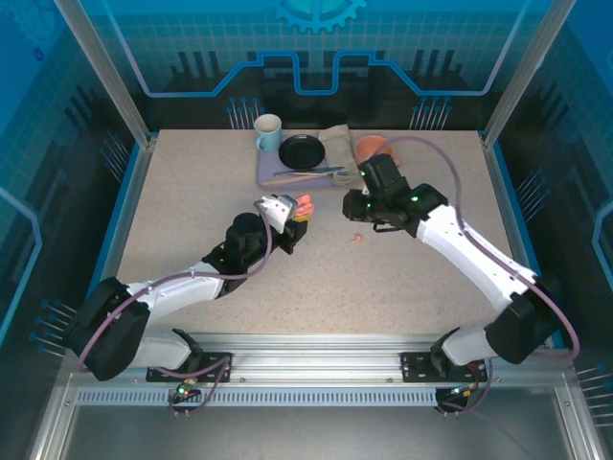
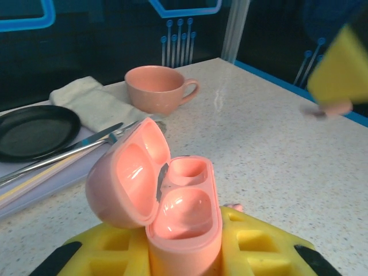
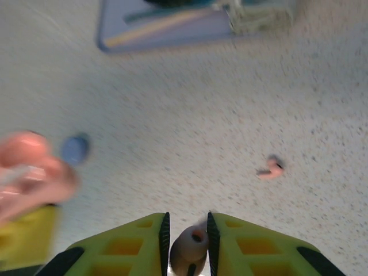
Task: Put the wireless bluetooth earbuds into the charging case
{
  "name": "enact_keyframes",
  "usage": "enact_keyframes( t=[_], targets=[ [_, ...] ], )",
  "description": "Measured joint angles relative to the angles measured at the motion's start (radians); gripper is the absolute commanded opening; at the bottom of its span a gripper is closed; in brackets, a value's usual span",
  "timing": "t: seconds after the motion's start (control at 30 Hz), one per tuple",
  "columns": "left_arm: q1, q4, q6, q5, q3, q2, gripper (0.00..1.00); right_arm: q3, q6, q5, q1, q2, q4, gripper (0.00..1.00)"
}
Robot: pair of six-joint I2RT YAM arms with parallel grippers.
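My left gripper [image 1: 285, 213] is shut on a salmon-pink charging case [image 2: 184, 213] and holds it upright above the table's middle. The case's lid [image 2: 123, 181] hangs open to the left, and both sockets are empty. My right gripper [image 3: 186, 221] is shut on one small pinkish earbud [image 3: 192, 244], pinched between the black pads. It hovers just right of the case [image 1: 356, 204] and shows in the left wrist view as a blurred yellow finger [image 2: 339, 66]. A second pink earbud [image 3: 270, 168] lies loose on the table [image 1: 357, 237].
At the back lie a grey mat [image 1: 273, 171] with a black plate [image 1: 302, 150], cutlery [image 1: 308, 172], a folded cloth [image 1: 337, 142], a pale blue mug [image 1: 268, 132] and a pink cup [image 1: 372, 146]. A small blurred bluish object [image 3: 75, 148] lies near the case.
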Motion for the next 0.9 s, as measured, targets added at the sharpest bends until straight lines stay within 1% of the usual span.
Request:
enact_keyframes(
  t=[0.17,0.3,0.4,0.47,0.53,0.6,0.7,0.77,0.9],
  targets=[
    [0.0,0.076,-0.001,0.064,0.001,0.015,0.0,0.053,0.055,-0.05,-0.002,-0.078,0.047,0.26],
    [0.0,0.107,-0.005,0.089,0.015,0.05,0.0,0.056,0.102,-0.087,-0.002,-0.103,0.101,0.27],
    [0.0,0.108,-0.005,0.079,0.028,0.061,0.0,0.056,0.109,-0.089,-0.002,-0.098,0.111,0.27],
    [0.0,0.11,-0.005,0.047,0.031,0.061,0.0,0.041,0.109,-0.075,-0.002,-0.094,0.117,0.28],
    [0.0,0.11,-0.005,0.013,0.031,0.061,0.0,-0.008,0.109,-0.06,-0.005,-0.094,0.128,0.29],
    [0.0,0.11,-0.005,-0.011,0.031,0.06,0.0,-0.084,0.114,-0.047,-0.017,-0.092,0.134,0.34],
    [0.0,0.107,-0.005,-0.034,0.031,0.051,0.0,-0.212,0.131,-0.024,-0.064,-0.074,0.13,0.41],
    [0.0,0.107,-0.008,-0.041,0.031,0.042,0.0,-0.276,0.143,-0.001,-0.117,-0.046,0.117,0.48],
    [0.0,0.106,-0.012,-0.042,0.031,0.036,0.0,-0.303,0.174,0.035,-0.226,0.029,0.093,0.52]
  ],
)
